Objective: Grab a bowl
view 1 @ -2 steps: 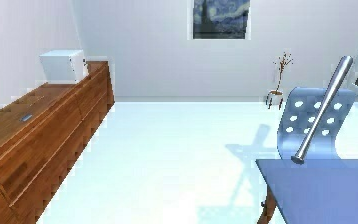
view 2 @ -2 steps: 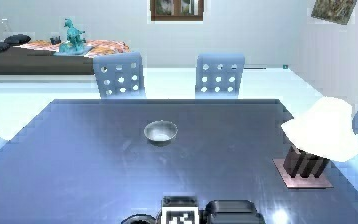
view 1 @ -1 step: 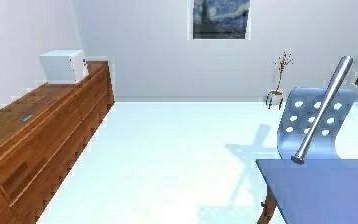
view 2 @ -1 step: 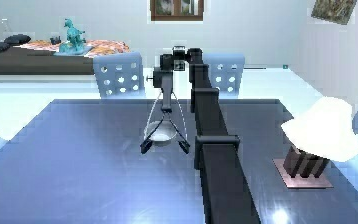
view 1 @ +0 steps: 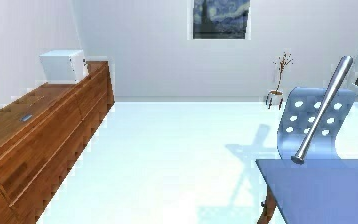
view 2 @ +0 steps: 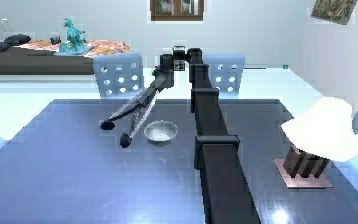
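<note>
Claw (view 2: 118,133) near a grey bowl (view 2: 160,131) on the blue table (view 2: 57,170).
The claw holds nothing.

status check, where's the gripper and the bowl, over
Gripper out over the dark blue tabletop, holding nothing. Small grey round bowl on it, near the fingers. Nothing between them.

Bowl (view 2: 161,131), near gripper (view 2: 157,82): grey metal, glossy inside. Table (view 2: 47,160) under it: dark blue, smooth, semi-gloss. Arm (view 2: 215,140): black, matt. Chair (view 2: 119,75) beyond gripper: pale blue plastic, perforated. Dresser (view 1: 57,125): brown wood, satin. Bat (view 1: 322,110): grey metal, sheen.
</note>
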